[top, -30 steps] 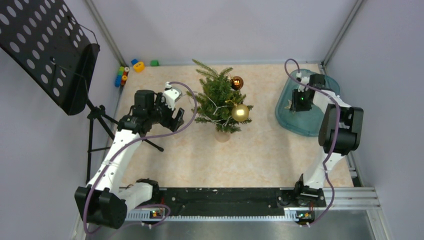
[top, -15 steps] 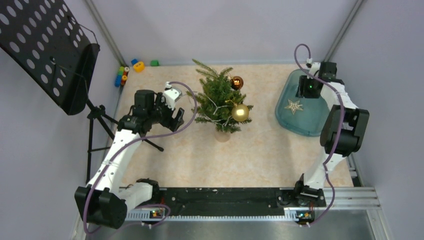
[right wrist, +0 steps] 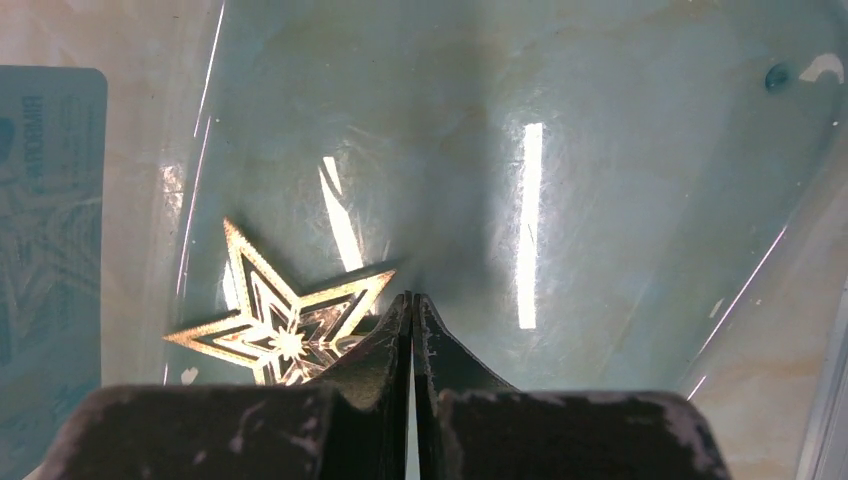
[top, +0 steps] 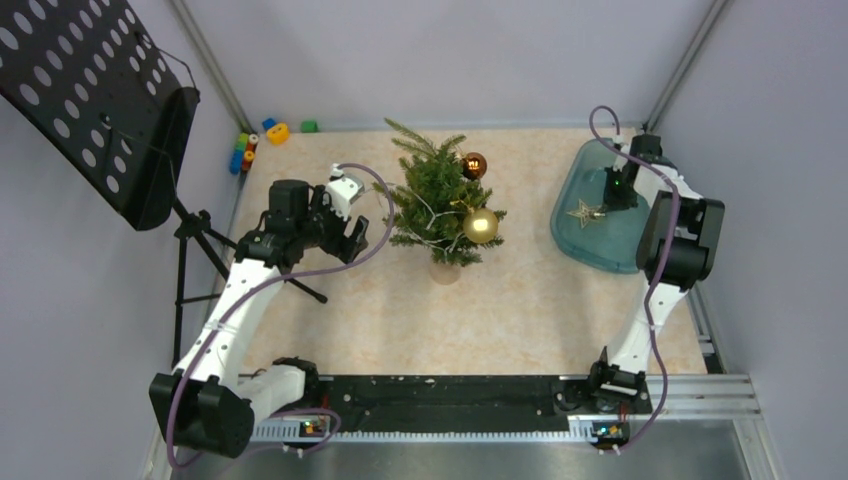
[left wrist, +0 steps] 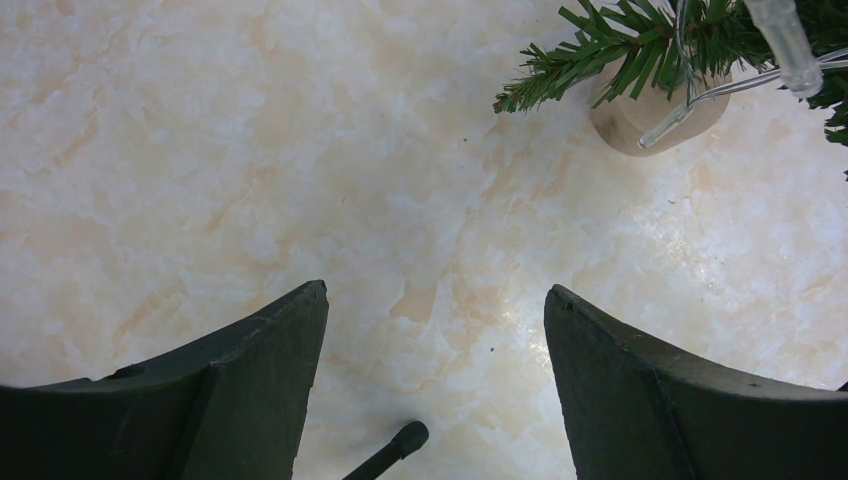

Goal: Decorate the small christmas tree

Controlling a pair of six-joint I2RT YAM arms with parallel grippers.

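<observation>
Right wrist: openwork star, translucent tray

My left claw is hovering, fingers spread, just left of the small christmas tree. The tree is standing mid-worktop, wearing a gold bauble and a dark red bauble. At far right I am holding my right claw, pinched closed, down in a teal tray, just beside a gold star.
</observation>
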